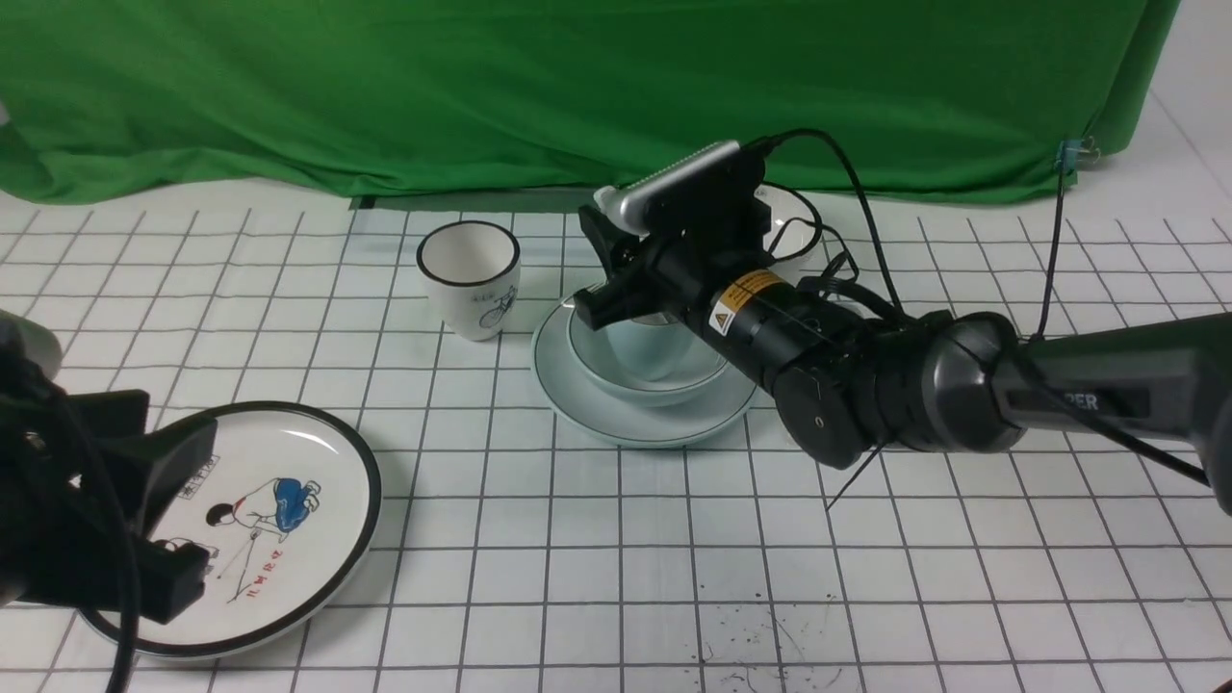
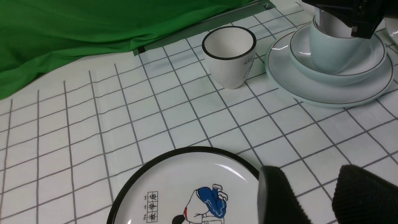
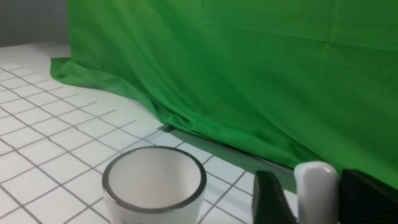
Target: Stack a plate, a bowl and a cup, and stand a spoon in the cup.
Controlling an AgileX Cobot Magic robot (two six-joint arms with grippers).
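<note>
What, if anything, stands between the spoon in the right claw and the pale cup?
Nothing visible. The right claw, open around the spoon, is directly over the cup, which sits in the bowl on the plate. The bicycle cup stands apart to the side. The claw hides the cup's mouth.

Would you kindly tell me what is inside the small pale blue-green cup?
The right hand covers the mouth of the pale blue-green cup, its fingers open around a pale ceramic spoon's handle. Whether the spoon's scoop sits inside the cup is hidden.

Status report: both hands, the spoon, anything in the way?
Left hand open, empty. Right hand opening around spoon, above cup. Bicycle cup nearby, not touching.
</note>
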